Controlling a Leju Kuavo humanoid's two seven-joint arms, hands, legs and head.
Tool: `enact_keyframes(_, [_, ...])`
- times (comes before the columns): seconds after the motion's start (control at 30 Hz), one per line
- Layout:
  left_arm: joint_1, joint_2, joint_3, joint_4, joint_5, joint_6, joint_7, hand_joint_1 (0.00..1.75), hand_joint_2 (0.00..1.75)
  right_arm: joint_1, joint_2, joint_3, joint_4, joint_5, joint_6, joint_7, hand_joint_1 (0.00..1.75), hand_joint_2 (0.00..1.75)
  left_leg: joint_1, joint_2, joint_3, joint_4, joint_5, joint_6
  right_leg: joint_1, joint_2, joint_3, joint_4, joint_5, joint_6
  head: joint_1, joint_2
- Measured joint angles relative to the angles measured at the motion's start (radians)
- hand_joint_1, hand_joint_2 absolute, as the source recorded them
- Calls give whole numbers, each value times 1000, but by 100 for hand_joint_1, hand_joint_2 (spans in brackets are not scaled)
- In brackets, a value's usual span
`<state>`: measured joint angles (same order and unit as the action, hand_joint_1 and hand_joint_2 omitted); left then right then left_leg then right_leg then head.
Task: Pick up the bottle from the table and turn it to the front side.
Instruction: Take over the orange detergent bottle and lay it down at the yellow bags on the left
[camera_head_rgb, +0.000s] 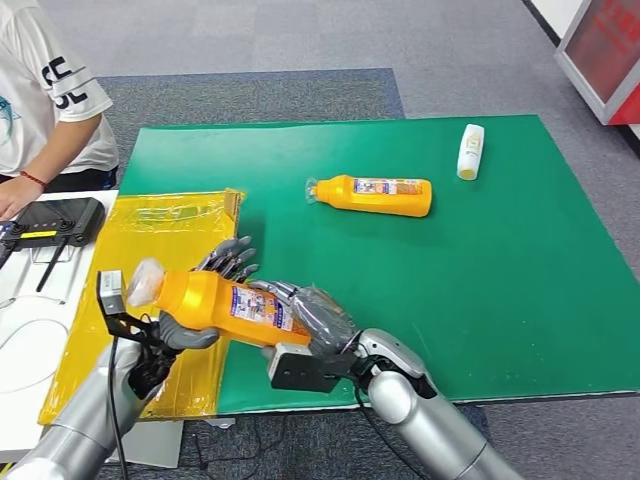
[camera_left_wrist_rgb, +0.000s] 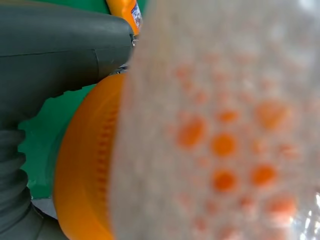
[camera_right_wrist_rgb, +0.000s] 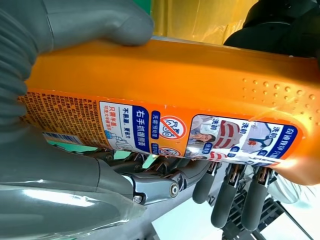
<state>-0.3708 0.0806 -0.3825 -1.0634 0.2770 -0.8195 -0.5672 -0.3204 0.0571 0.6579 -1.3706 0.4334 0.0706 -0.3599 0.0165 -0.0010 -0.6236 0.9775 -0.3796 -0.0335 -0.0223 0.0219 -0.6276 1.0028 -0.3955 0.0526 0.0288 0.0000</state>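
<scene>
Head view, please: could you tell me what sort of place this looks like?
Probably an indoor lab or test room for robot practice. A green mat covers a table on grey carpet, orange bottles serve as practice items, and a person sits alongside with a black device.

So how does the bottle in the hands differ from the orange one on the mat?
The held bottle is off the table, gripped by the left hand near its neck and the right hand at its base; the mat bottle lies untouched on the green mat. The held bottle tilts, cap end raised; the mat bottle lies flat. Both are orange, labelled, with caps pointing left.
</scene>
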Motion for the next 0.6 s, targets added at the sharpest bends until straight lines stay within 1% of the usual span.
enact_keyframes(0.1, [-9, -1, -6, 9, 0, -8, -1, 0, 175, -4, 1, 1, 4, -3, 4, -1, 175, 175, 0, 0, 0, 0, 0, 0, 0, 0, 0, 0, 0, 0, 0, 0])
enact_keyframes(0.17, [-17, -2, -12, 15, 0, -13, -1, 29, 175, -7, 3, 1, 6, -3, 5, -1, 175, 175, 0, 0, 0, 0, 0, 0, 0, 0, 0, 0, 0, 0, 0, 0])
enact_keyframes(0.23, [-24, -2, -16, 21, -2, -19, -2, 116, 175, -10, 3, 2, 7, -3, 6, -1, 175, 175, 0, 0, 0, 0, 0, 0, 0, 0, 0, 0, 0, 0, 0, 0])
enact_keyframes(0.3, [-31, -2, -19, 27, -4, -21, -3, 175, 175, -14, 3, 2, 10, -3, 6, -1, 175, 175, 0, 0, 0, 0, 0, 0, 0, 0, 0, 0, 0, 0, 0, 0])
enact_keyframes(0.6, [-48, 1, -31, 44, -5, -21, -9, 175, 175, -24, 5, 4, 23, -4, 6, -1, 175, 175, 0, 0, 0, 0, 0, 0, 0, 0, 0, 0, 0, 0, 0, 0])
